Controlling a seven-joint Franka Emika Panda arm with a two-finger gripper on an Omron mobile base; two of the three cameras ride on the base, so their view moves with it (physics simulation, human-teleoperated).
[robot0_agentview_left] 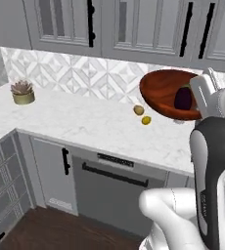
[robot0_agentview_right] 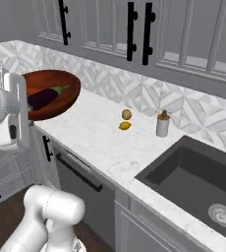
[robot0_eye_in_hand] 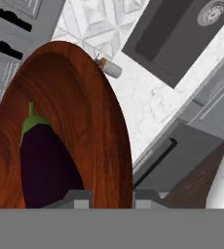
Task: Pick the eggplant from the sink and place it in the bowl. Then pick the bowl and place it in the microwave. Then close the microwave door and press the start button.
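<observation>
The white arm rises upright with its hand turned sideways at shoulder height, and the gripper (robot0_eye_in_hand: 109,197) is clenched on the rim of the wide, shallow reddish-brown wooden bowl (robot0_agentview_left: 166,93), holding it tilted in the air above the white marble table (robot0_agentview_left: 85,122). The small dark purple eggplant (robot0_agentview_right: 45,96) with its green stem cap lies inside the bowl. The dark charcoal rectangular sink (robot0_agentview_right: 193,179) sits well apart.

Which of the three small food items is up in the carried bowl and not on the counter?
The dark purple eggplant, lying in the wooden bowl; the potato and lemon sit on the counter.
</observation>
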